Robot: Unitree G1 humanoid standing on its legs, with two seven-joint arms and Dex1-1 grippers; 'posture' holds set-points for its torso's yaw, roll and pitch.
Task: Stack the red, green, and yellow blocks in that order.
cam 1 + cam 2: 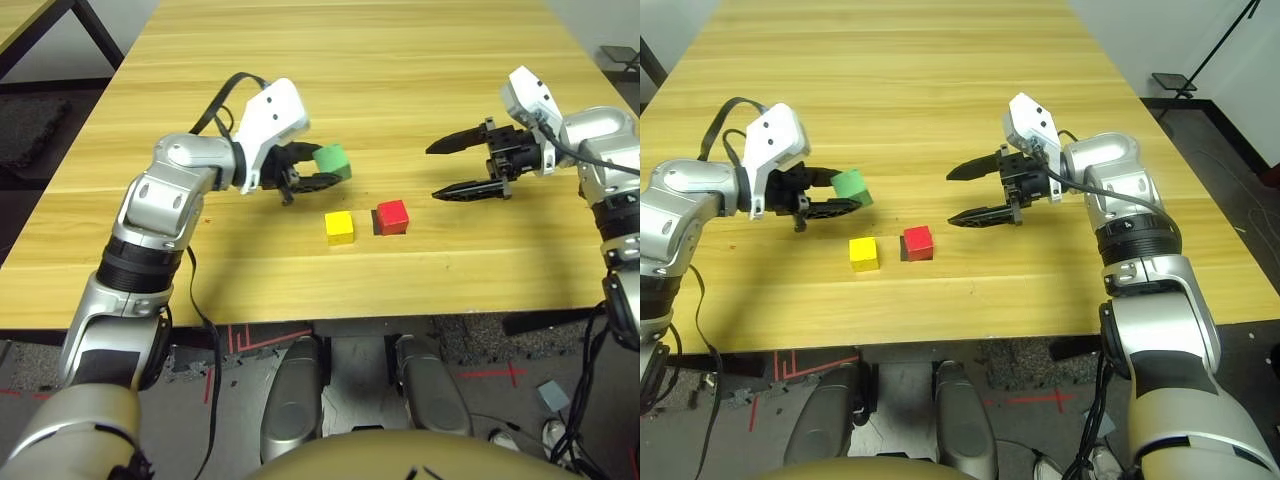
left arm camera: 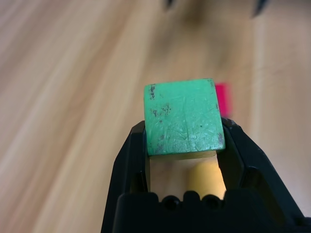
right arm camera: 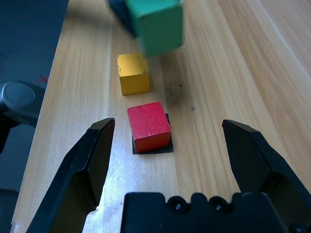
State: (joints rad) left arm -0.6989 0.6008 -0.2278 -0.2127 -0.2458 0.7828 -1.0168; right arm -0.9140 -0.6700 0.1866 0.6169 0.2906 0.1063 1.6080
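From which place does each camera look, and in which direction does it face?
Both eyes: on the head, facing forward and down at the table; both forearms show.
Left wrist: along its fingers to the green block; its own gripper shows.
Right wrist: along its open fingers toward the red block; its own gripper shows.
Both wrists share green, red, yellow.

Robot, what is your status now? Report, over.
Left gripper shut on green block, held above table. Right gripper open, empty. Red block on black patch, nothing on top; yellow block beside it.
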